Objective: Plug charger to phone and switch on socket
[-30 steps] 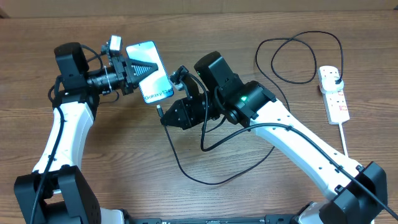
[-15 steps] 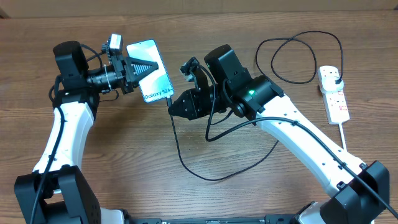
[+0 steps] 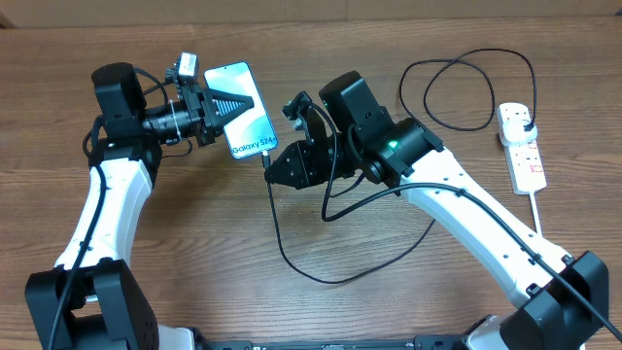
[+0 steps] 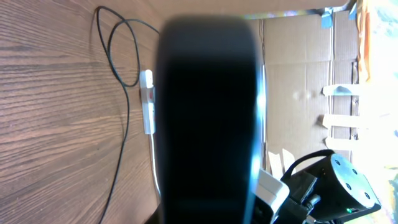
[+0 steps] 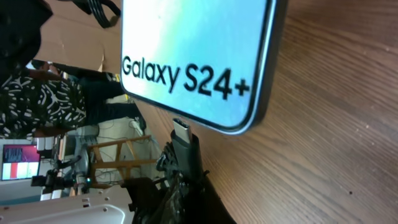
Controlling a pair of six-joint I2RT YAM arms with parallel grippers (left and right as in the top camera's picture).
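My left gripper (image 3: 222, 104) is shut on the phone (image 3: 243, 109) and holds it off the table, cyan screen up, "Galaxy S24+" at its lower end. In the left wrist view the phone's dark back (image 4: 208, 112) fills the middle and hides the fingers. My right gripper (image 3: 274, 163) is shut on the charger's connector tip (image 5: 184, 135), which sits just below the phone's bottom edge (image 5: 205, 121), almost touching. The charger cable (image 3: 292, 255) loops across the table to a white plug (image 3: 520, 119) in the white socket (image 3: 522, 146) at the far right.
The thick white cord (image 3: 537, 219) runs from the socket toward the table's front right. The charger cable makes a big loop (image 3: 466, 92) left of the socket. Cardboard panels (image 4: 298, 74) stand beyond the table.
The right gripper has carried the connector up and right, to the phone's bottom edge. The left arm has shifted the phone slightly right. Both stay shut.
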